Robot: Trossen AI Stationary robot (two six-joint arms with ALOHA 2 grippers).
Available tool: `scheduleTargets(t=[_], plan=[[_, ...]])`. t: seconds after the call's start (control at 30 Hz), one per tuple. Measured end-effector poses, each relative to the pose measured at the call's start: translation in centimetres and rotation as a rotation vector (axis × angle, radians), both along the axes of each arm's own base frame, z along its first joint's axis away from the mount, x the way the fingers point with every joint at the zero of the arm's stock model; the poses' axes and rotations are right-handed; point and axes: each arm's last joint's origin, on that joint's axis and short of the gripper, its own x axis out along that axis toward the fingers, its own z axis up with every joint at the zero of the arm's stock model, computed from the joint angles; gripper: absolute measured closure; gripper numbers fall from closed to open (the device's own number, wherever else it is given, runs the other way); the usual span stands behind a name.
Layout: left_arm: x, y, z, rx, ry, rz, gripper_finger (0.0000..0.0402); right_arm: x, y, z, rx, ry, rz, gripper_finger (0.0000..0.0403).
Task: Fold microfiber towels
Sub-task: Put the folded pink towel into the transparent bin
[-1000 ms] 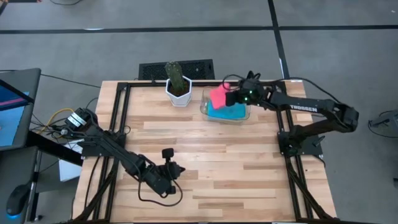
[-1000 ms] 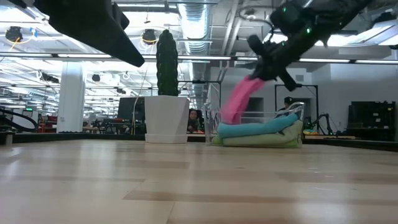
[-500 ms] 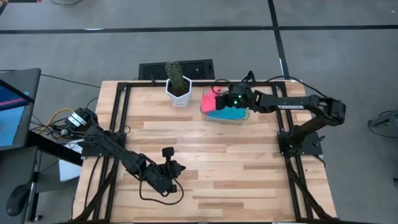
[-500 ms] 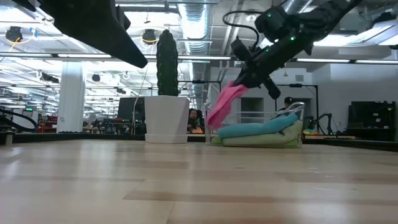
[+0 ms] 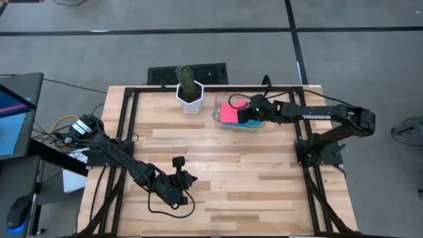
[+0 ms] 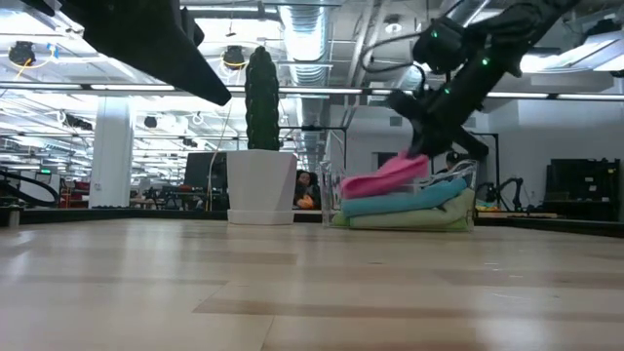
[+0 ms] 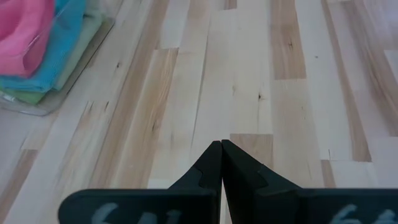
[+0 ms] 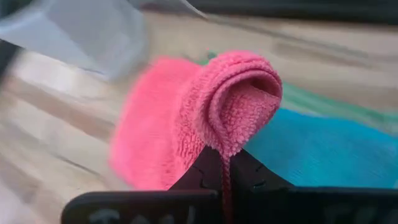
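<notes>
A hot pink towel (image 5: 230, 112) lies across a stack in the clear tray (image 5: 216, 118) at the table's far side. Under it are a turquoise towel (image 6: 400, 203) and a light green one (image 6: 409, 220). My right gripper (image 5: 246, 115) is over the tray's right part, shut on the pink towel. My left gripper (image 5: 177, 162) hangs shut over bare wood near the table's front left, holding nothing. Its closed fingertips (image 7: 221, 144) show in the left wrist view. My right gripper pinches a rolled-over fold (image 8: 231, 134) of the pink towel between its two fingers, several layers thick. The fingers come from the table's right, slanting down. The held end stands a little raised (image 6: 414, 164), and the rest of the towel lies slack on the turquoise towel (image 8: 323, 149).
A white pot with a cactus (image 5: 190, 92) stands just left of the tray at the far edge. A black grille (image 5: 187, 71) lies behind it. A laptop (image 5: 13, 112) is off the table's left. The wood between the arms is bare.
My right gripper has swung a little toward the table's left, then come back and sunk over the tray, tipping further down. The pink towel, which hung below it onto the stack's left end, has been laid nearly flat over the turquoise towel. The gripper has stayed shut on it.
</notes>
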Motion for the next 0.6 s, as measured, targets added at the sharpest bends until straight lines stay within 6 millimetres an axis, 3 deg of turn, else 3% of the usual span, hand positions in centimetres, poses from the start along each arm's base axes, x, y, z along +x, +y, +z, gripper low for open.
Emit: scheduleTargets(t=[0.17,0.4,0.6], plan=[[0.0,0.0,0.0,-0.004,-0.005,0.000,0.0400,-0.8,0.2,-1.3,0.023,0.043,-0.047,0.0373],[0.1,-0.1,0.1,-0.009,-0.012,0.001,0.0400,-1.5,0.2,-1.5,0.026,0.111,-0.039,0.0285],[0.2,0.2,0.1,-0.029,-0.017,0.025,0.0400,-2.8,-0.2,0.2,-0.020,0.080,-0.063,0.0216]])
